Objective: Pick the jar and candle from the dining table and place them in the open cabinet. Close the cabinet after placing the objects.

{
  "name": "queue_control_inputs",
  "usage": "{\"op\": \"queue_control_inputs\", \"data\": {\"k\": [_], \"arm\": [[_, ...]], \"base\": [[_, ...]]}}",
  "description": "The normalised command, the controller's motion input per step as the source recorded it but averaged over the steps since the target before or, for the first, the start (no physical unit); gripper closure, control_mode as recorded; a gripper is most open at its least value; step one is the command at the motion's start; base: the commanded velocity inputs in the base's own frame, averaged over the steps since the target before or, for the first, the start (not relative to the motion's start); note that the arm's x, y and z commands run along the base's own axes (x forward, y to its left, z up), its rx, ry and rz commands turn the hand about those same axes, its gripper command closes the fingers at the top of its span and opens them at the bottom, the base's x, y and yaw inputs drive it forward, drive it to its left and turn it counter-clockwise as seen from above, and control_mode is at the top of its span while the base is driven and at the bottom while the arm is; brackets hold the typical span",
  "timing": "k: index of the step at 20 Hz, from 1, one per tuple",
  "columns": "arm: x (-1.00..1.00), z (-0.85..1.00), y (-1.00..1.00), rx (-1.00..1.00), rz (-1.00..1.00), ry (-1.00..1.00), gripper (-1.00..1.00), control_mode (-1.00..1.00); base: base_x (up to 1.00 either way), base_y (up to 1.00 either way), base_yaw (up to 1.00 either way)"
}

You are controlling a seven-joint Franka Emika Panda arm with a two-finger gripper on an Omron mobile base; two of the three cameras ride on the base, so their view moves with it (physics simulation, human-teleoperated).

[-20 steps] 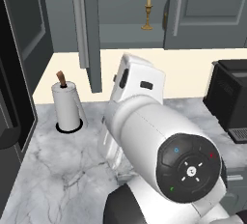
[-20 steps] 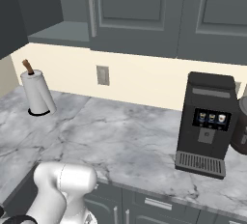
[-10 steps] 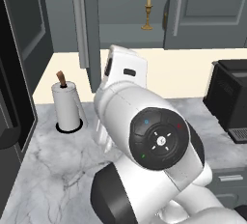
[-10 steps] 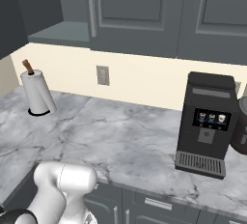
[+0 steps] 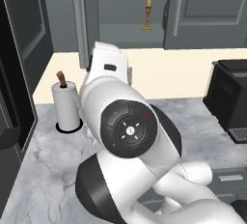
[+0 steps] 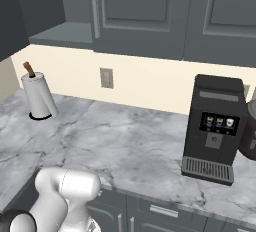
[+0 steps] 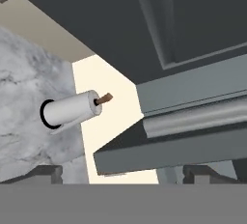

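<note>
1. Left base view has the candle (image 5: 148,12) standing upright on the shelf inside the open cabinet (image 5: 132,6), near the right-hand door; the jar cannot be made out on that shelf, so whether it is in place cannot be told; the step in hand looks like either shutting the doors or going for the jar.
2. Hand view looks along the gripper (image 7: 123,172); its two dark fingertips (image 7: 46,171) stand well apart with nothing between them, so the pincer is wide open and holds nothing.
3. If the doors are next, push flat on the panel of the left door (image 5: 83,20), which juts out edge-on toward the robot, and swing it in an arc; keep clear of the candle, which is slim and would tip easily.
4. The big white arm (image 5: 126,131) hides much of the middle of the left base view, so judge clearance from the hand view instead.
5. Below lies a grey-veined marble counter (image 6: 130,146) against a cream wall; a paper towel roll (image 6: 39,96) stands at its left, a black coffee machine (image 6: 212,128) at its right, a wall socket (image 6: 105,78) between them.
</note>
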Motion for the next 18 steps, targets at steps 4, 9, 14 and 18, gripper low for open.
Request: {"op": "queue_control_inputs", "data": {"k": [4,9,14,18], "arm": [[0.23,0.00,0.11,-0.05,0.00,-0.01,-1.00,-1.00],[0.19,0.00,0.00,-0.04,0.00,-0.01,-1.00,-1.00],[0.28,0.00,0.01,-0.03,0.00,0.00,-1.00,-1.00],[0.30,0.00,0.12,-0.04,0.00,0.00,-1.00,-1.00]], "base": [[0.00,0.00,0.00],[0.00,0.00,0.00],[0.00,0.00,0.00],[0.00,0.00,0.00]]}}
